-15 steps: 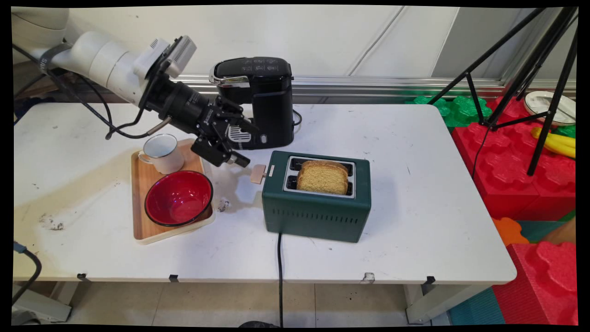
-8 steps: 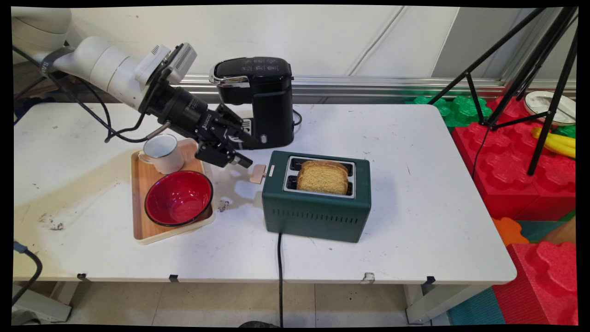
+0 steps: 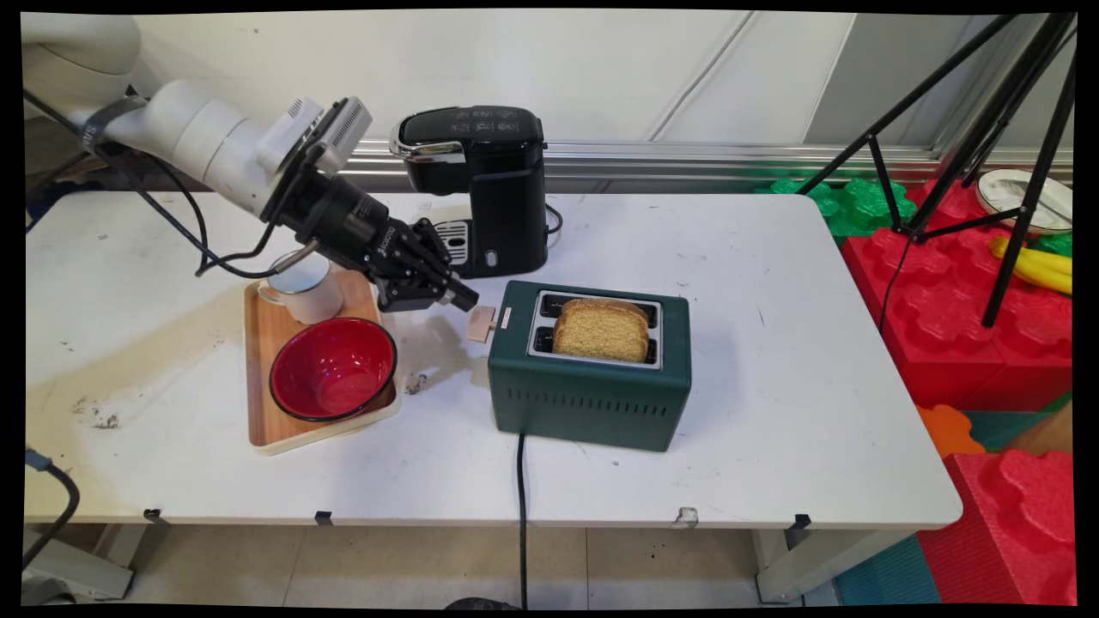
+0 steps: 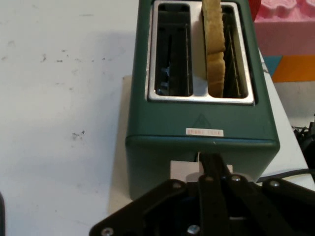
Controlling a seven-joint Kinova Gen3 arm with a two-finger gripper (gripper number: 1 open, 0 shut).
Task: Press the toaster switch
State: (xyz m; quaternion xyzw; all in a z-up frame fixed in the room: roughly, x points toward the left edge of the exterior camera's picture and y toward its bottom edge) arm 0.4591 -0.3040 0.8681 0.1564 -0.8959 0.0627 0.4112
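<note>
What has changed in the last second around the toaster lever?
The gripper dropped lower and edged toward the toaster, its jaws drawing together from open to shut just above the lever. Nothing is held. The lever, the bread, the mug, the red bowl and the tray stayed put.

Toaster [image 3: 590, 378] at frame centre, bread [image 3: 601, 329] in its slot, coffee machine [image 3: 481, 184] behind, tray [image 3: 262, 390] at left bearing bowl [image 3: 333, 369] and mug [image 3: 300, 287]

Main view overlooks the table [image 3: 773, 257]; hand view closely shares the toaster [image 3: 589, 390].
</note>
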